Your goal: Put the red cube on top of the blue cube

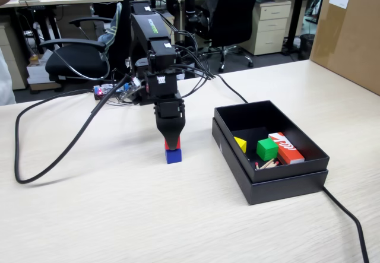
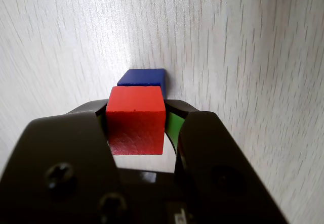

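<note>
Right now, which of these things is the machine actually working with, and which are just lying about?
In use:
- red cube, held in the tool
- blue cube, directly below it

Lying about:
- black box
- green cube
- yellow piece
- orange-red box

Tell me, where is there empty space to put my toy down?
Bare table fills the front, below the blue cube and left of the black box. It is crowded where the gripper holds the red cube, and behind, among the cables.
</note>
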Tool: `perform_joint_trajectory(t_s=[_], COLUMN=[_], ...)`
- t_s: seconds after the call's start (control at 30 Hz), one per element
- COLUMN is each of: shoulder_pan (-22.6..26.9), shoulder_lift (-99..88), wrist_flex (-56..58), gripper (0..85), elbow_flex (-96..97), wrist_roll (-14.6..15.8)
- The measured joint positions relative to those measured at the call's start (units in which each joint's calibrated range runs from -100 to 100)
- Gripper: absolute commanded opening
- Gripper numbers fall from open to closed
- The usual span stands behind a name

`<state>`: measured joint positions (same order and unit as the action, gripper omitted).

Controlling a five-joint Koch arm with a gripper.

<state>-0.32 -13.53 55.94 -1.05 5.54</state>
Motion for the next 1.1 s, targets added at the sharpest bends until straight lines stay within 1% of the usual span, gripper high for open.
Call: perform_joint_trajectory(t_s=[0.07,0.1,0.13,0.2,0.3,0.4,0.43,0.5,0.57,0.7,0.77,1.1], shoulder_pan=[0.0,0.0,0.0,0.0,0.1,0.24,0.24,0.2,0.2,0.29,0.44,0.59], shoulder_lift=[0.0,0.0,0.0,0.0,0.0,0.0,0.0,0.0,0.0,-1.04,-4.4,-37.02], wrist_flex=[0.0,0.0,0.0,0.0,0.0,0.0,0.0,0.0,0.0,0.0,0.0,0.0], gripper=[13.8,16.1,20.6,22.2,27.9,28.1,30.6,41.9,48.8,48.9,48.9,48.8], elbow_flex=[0.0,0.0,0.0,0.0,0.0,0.0,0.0,0.0,0.0,0.09,1.0,11.41], wrist_roll=[0.0,0.05,0.05,0.0,0.0,0.0,0.0,0.0,0.0,0.0,0.0,0.05])
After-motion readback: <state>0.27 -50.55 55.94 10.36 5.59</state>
